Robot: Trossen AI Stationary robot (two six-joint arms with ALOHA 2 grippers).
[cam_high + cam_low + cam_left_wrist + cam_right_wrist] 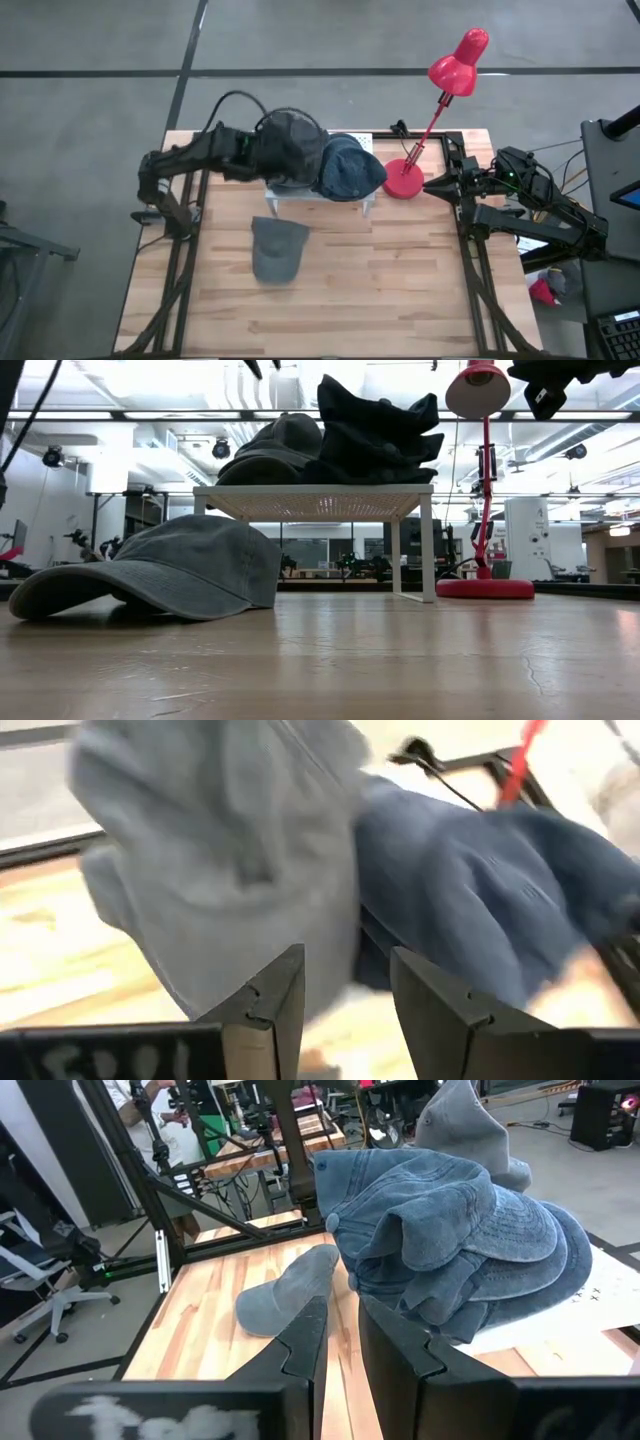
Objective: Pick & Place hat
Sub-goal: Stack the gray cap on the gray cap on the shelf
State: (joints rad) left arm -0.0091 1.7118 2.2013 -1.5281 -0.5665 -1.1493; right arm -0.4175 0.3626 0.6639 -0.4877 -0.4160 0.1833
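A: Where were the hats recorded relative to the tools?

B: A grey-green cap (pixel 277 249) was noted lying flat on the wooden table (pixel 400 290), in front of the small white stand (pixel 371 205), brim toward the front edge. On the stand a dark grey hat (pixel 292 148) and a pile of blue denim hats (pixel 351 167) were stacked side by side, touching.

A: Which arm was nearer?

B: The left gripper (pixel 345 1010) was logged high above the stacked hats, the grey one directly ahead of its fingers. The right gripper (pixel 340 1342) was held at the table's right edge beside the red lamp (pixel 445 100), well apart from the stand.

A: Tool state?

B: The left fingers were recorded as parted with a narrow gap, nothing visibly pinched; they were clear of the fabric. The right fingers were likewise slightly parted and empty.

A: Judgement?

B: A reach down to the cap on the table by the left arm was judged sufficient.
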